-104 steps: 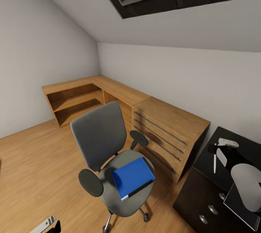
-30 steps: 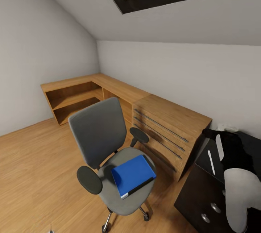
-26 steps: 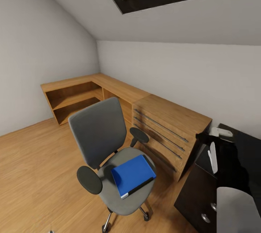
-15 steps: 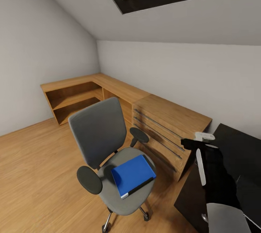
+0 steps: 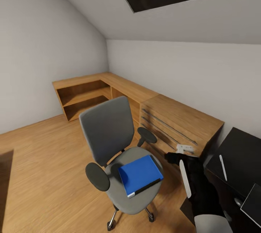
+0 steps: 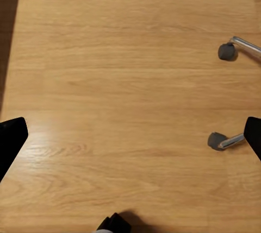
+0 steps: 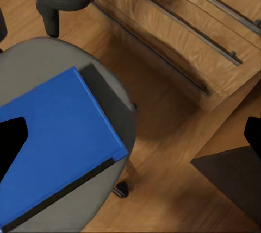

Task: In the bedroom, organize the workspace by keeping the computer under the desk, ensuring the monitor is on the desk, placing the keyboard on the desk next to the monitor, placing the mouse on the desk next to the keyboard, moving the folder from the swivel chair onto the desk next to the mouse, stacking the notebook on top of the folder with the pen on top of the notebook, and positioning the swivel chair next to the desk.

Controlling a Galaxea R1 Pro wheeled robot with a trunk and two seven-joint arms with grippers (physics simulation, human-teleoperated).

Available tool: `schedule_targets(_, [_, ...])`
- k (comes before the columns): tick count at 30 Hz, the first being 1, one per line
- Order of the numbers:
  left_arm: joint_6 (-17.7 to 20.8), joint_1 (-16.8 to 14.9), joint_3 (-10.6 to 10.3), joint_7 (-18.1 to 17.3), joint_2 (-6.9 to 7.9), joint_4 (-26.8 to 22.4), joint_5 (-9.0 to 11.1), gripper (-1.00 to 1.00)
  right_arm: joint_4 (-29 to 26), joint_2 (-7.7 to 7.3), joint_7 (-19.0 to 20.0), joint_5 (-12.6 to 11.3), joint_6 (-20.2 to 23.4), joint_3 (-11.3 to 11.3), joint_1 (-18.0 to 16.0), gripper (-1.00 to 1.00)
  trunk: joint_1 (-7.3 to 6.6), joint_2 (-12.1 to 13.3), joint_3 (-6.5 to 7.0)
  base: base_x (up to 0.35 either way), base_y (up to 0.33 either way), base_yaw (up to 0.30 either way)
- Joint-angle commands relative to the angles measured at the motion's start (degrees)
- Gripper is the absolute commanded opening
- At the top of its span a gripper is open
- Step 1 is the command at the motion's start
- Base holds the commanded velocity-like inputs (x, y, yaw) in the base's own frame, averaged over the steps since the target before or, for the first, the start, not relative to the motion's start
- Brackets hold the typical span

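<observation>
The folder (image 5: 140,174) lies on the chair (image 5: 121,153) seat. The right pincer (image 5: 179,153) is spread wide beside it, holding nothing. A push on the folder's edge could roll the chair away on its casters.

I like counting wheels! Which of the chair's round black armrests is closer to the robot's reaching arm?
The round black armrest beside the light-wood chest of drawers is nearer the right tool. The other armrest sits across the bright blue folder.
</observation>
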Motion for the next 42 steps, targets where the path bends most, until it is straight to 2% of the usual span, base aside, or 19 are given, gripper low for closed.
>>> schedule_targets(1, [0.2, 0.0, 0.0, 0.3, 0.01, -0.1, 0.3, 1.00, -0.1, 0.05, 0.2, 0.4, 0.2, 0.0, 0.0, 1.00, 0.00, 0.0, -0.07, 0.000, 0.000, 0.005])
schedule_targets(2, [0.2, 0.0, 0.0, 0.3, 0.10, -0.1, 0.3, 1.00, -0.4, 0.03, 0.2, 0.6, -0.1, 0.1, 0.9, 1.00, 0.00, 0.0, -0.07, 0.000, 0.000, 0.180])
schedule_targets(10, [0.2, 0.0, 0.0, 0.3, 0.21, 0.0, 0.4, 1.00, 0.0, 0.09, -0.5, 0.6, -2.8, 0.8, 1.9, 1.00, 0.00, 0.0, -0.07, 0.000, 0.000, 0.266])
schedule_targets(18, [0.2, 0.0, 0.0, 0.3, 0.30, 0.0, 0.4, 1.00, 0.0, 0.12, -0.5, 0.6, -3.1, 2.0, 2.1, 1.00, 0.00, 0.0, -0.07, 0.000, 0.000, 0.277])
schedule_targets(28, [0.1, 0.0, 0.1, 0.0, 0.25, -0.5, 0.2, 1.00, -0.1, 0.07, -0.4, 0.7, -3.1, 2.2, 2.1, 1.00, 0.00, 0.0, -0.07, 0.000, 0.000, 0.276])
schedule_targets(31, [0.3, 0.0, -0.1, 0.0, 0.11, -3.8, 0.2, 1.00, -0.1, -0.14, -0.4, 0.8, -3.7, 2.2, 2.2, 1.00, 0.22, -0.4, -0.25, 0.000, 0.000, 0.109])
schedule_targets(32, [0.4, 0.0, -0.1, 0.0, 0.05, -4.8, 0.3, 1.00, 0.0, -0.22, -0.4, 0.8, -4.6, 2.2, 2.1, 1.00, 0.44, -0.8, -0.43, 0.000, 0.000, 0.033])
schedule_targets(33, [1.0, 0.0, -0.3, -0.1, 0.07, -6.4, 0.3, 1.00, 0.5, -0.40, -0.5, 0.8, -7.8, 2.1, 2.1, 1.00, 0.66, -1.2, -0.61, 0.000, 0.000, 0.011])
schedule_targets(34, [1.4, 0.0, -0.4, -0.1, 0.08, -6.8, 0.3, 1.00, 0.7, -0.44, -0.5, 0.8, -8.2, 2.1, 2.1, 1.00, 0.88, -1.6, -0.79, 0.000, 0.000, 0.009])
schedule_targets(35, [2.7, 0.0, -0.5, -0.1, 0.11, -8.0, 0.3, 1.00, 1.0, -0.50, -0.5, 0.8, -9.0, 2.1, 2.1, 1.00, 1.10, -2.0, -0.97, 0.000, 0.000, 0.006])
schedule_targets(37, [10.9, 0.0, -0.4, 0.0, 0.15, -14.0, 0.5, 1.00, 1.6, -0.58, -0.4, 0.7, -9.9, 2.1, 2.1, 1.00, 1.54, -2.8, -1.33, 0.000, 0.000, 0.002])
schedule_targets(38, [12.7, 0.0, -0.3, 0.0, 0.14, -15.0, 0.6, 1.00, 1.7, -0.59, -0.4, 0.7, -9.9, 2.1, 2.1, 1.00, 1.76, -3.2, -1.51, 0.000, 0.000, 0.001])
schedule_targets(39, [21.3, 0.0, -0.4, 0.1, 0.05, -18.7, 0.6, 1.00, 1.9, -0.60, -0.4, 0.6, -10.2, 2.1, 2.1, 1.00, 1.98, -3.6, -1.69, 0.000, 0.000, 0.000])
schedule_targets(42, [25.2, 0.0, -0.4, 0.1, -0.54, -19.9, 0.8, 1.00, 2.8, -0.61, -0.3, 0.6, -10.4, 2.1, 2.1, 1.00, 2.64, -4.8, -2.23, 0.000, 0.000, 0.000])
